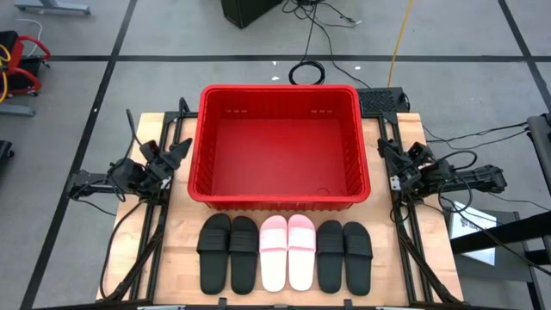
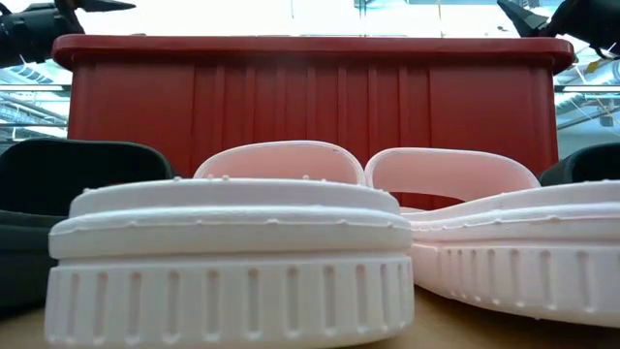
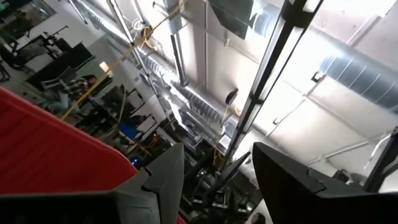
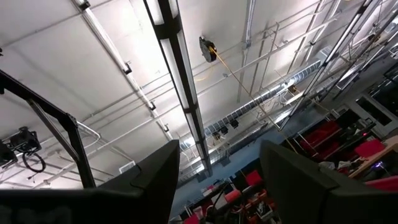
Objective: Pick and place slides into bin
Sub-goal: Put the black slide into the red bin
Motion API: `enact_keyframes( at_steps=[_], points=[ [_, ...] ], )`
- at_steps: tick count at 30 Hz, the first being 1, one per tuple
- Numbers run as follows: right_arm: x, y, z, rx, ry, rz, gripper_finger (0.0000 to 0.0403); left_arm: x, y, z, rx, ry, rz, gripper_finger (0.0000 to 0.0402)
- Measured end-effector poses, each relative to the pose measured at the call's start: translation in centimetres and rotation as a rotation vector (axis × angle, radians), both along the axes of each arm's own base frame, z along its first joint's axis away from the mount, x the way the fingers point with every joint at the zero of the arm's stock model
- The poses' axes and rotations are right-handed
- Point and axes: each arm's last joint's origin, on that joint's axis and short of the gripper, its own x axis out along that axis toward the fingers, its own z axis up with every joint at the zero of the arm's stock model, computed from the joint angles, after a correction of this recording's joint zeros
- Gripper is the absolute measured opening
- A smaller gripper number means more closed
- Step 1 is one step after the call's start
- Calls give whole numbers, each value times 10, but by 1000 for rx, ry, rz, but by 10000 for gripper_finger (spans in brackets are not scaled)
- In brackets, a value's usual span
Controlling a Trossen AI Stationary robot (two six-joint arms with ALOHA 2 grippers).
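While all six slides point(image 1: 287, 251) lie in a row at 6 o'clock of the empty bin point(image 1: 280, 200), left tool point(image 1: 178, 153) and right tool point(image 1: 385, 153), fingers apart, flank it; best start with an outer black slide, gripping its strap.

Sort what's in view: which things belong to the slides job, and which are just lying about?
Job:
- bright red slotted plastic bin, nothing in it
- four black strap slides and two pale pink strap slides, rowed on the table
- left gripper, right gripper, open beside the bin

Lying about:
- coiled black cable on the floor
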Motion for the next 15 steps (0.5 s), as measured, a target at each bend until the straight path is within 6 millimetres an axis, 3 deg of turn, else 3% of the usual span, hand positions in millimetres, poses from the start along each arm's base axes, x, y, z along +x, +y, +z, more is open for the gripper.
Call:
enact_keyframes(
  at_steps=[7, 11, 15],
  points=[
    [-2, -1, 1, 23, -27, -2, 212, -6, 0, 7, -35, -117, -25, 186],
    [-8, -1, 7, 75, -139, 54, 212, -10, 0, 12, -96, -221, -93, 186],
    [-16, 1, 14, -3, -241, 113, 212, -14, -2, 25, -68, -265, -161, 186]
  ],
)
